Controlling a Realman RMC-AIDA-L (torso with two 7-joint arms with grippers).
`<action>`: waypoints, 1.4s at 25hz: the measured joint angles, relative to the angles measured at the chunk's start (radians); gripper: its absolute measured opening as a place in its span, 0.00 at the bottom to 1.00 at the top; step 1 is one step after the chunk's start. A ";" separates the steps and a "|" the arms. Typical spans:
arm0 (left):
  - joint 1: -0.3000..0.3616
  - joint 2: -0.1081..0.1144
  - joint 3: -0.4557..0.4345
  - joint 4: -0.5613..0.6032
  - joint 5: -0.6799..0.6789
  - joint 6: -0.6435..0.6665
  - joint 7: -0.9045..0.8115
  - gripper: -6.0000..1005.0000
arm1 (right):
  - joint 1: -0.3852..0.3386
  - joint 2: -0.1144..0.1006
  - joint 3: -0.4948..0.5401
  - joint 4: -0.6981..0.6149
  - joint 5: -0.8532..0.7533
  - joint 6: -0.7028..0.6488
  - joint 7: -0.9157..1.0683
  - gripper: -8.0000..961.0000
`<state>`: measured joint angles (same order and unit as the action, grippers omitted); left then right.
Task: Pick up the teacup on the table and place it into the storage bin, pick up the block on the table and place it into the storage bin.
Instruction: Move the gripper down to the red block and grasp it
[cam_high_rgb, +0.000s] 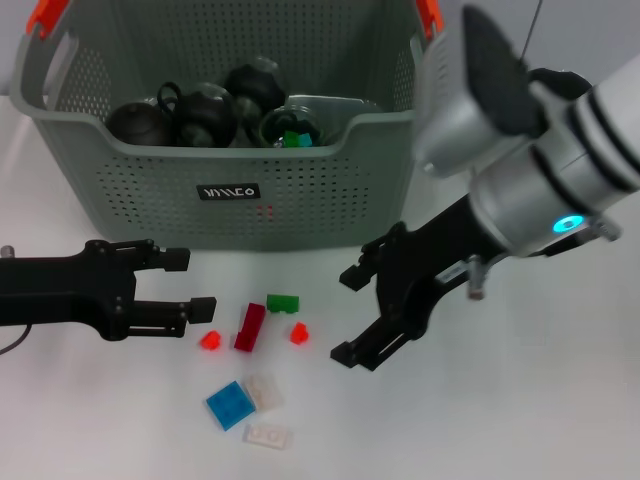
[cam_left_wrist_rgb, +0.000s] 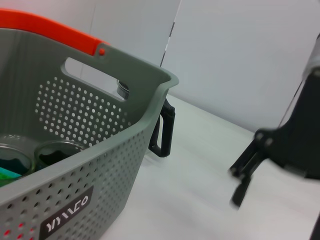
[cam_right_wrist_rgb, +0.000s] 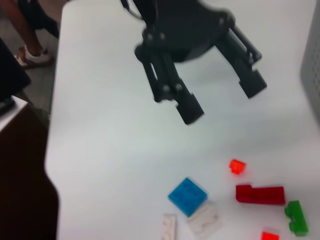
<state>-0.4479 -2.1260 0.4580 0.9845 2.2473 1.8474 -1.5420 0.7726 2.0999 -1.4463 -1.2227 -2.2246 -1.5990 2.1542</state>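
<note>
No teacup is seen on the bench (cam_high_rgb: 560, 400); dark cups already lie in the bin (cam_high_rgb: 230, 190), at 12 o'clock from the blocks, so the block step is judged to be in hand. The right gripper (cam_high_rgb: 362, 312) is held open above the bench, at 3 o'clock from the red block (cam_high_rgb: 250, 327). The left gripper (cam_high_rgb: 190, 283), also open, lies at 9 o'clock. Next, one block must be straddled by the fingers and closed upon.

Scattered blocks (cam_high_rgb: 250, 326) between open claws.
</note>
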 joint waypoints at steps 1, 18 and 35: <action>0.000 0.000 -0.001 0.000 0.000 0.000 0.000 0.84 | 0.004 0.000 -0.028 0.028 0.000 0.035 0.000 0.98; 0.003 -0.002 0.000 -0.008 0.000 -0.007 0.001 0.84 | 0.096 0.015 -0.471 0.361 0.059 0.594 0.061 0.98; 0.008 -0.002 -0.007 -0.014 -0.002 -0.007 0.013 0.84 | 0.107 0.021 -0.538 0.409 0.120 0.725 0.062 0.64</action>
<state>-0.4395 -2.1277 0.4513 0.9709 2.2456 1.8403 -1.5287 0.8793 2.1208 -1.9839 -0.8137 -2.1048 -0.8736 2.2166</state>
